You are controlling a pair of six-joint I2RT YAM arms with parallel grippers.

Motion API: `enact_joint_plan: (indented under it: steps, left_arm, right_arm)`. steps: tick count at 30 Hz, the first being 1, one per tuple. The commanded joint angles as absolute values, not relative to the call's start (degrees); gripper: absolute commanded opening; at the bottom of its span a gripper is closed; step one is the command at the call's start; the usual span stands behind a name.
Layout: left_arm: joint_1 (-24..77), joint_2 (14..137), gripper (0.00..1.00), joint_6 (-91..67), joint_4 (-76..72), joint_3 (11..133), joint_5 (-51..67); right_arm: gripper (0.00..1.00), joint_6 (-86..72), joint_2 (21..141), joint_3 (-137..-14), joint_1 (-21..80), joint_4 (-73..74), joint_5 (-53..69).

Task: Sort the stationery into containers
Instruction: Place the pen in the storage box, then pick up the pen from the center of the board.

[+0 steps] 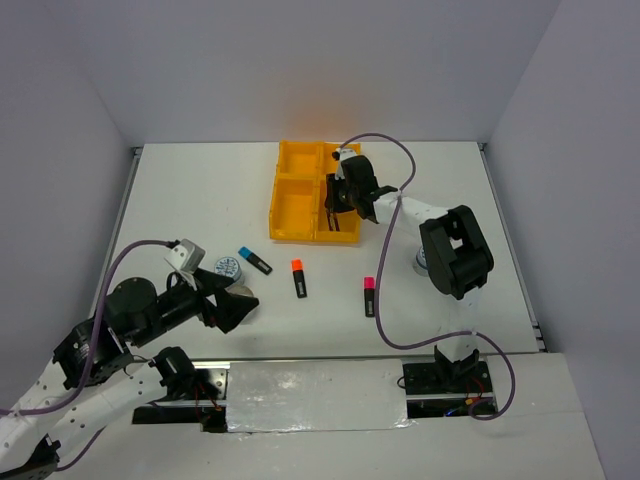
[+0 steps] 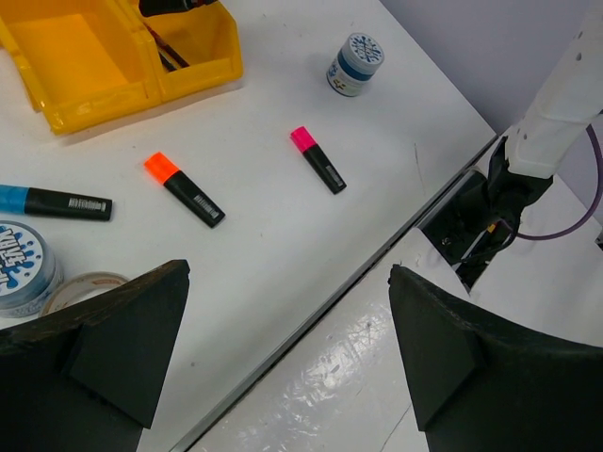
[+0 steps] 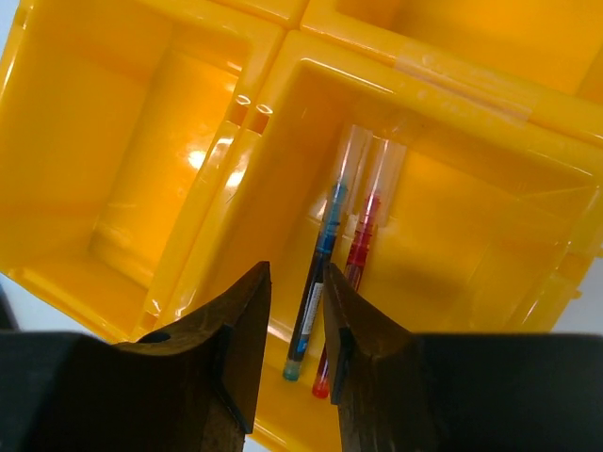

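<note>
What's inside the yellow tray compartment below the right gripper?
A thin teal pen and a thin dark red pen lie side by side. The jaws hide part of the floor.

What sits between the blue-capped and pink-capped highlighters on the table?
The orange-capped highlighter, lying apart from both the blue-capped highlighter and the pink-capped highlighter. The top external view shows it; the left wrist view agrees.

I'm over a plain white counter (image 1: 200, 190), evenly lit, soft shadows. Pale grey-lilac walls box it in: left wall (image 1: 50, 150), far wall (image 1: 320, 60), right wall (image 1: 580, 150). There's a metal rail (image 1: 122, 205) along the left edge and a second rail (image 1: 513, 245) on the right. A glossy white sheet (image 1: 315, 395) covers the near edge.
</note>
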State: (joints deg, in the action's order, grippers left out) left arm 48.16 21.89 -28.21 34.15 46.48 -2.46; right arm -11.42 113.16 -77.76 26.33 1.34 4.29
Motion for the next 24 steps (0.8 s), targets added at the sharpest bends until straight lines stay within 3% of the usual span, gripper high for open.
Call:
enact_joint_plan:
  steps: [1,3,11,14,16,21,24]
  left_arm:
    - [48.34,21.01,0.99,-26.37,30.59,46.23,-0.88]
    - [48.34,20.92,0.99,-26.28,30.59,46.32,-0.88]
    - [48.34,20.57,0.99,-26.63,30.76,46.32,-1.32]
    - [48.34,19.87,0.99,-27.68,31.55,46.58,-3.94]
    - [48.25,19.69,0.99,-29.61,32.78,47.02,-9.38]
    - [47.46,22.05,0.99,-38.82,41.29,49.65,-28.43]
    - [45.62,23.64,0.99,-42.0,45.7,50.54,-33.12]
  right_arm:
    - [0.37,-10.55,111.37,-79.8,25.93,2.37,4.39]
    - [0.41,-10.63,108.91,-79.11,25.93,2.55,4.22]
    - [0.43,-12.3,93.36,-76.91,26.28,5.0,6.33]
    - [0.56,-14.58,83.1,-74.72,26.89,10.79,2.92]
    - [0.76,-17.57,79.47,-73.22,27.16,17.91,0.89]
    - [0.78,-22.83,66.29,-59.61,29.26,28.45,-7.0]
    - [0.79,-26.09,61.97,-52.14,32.51,31.46,-11.05]
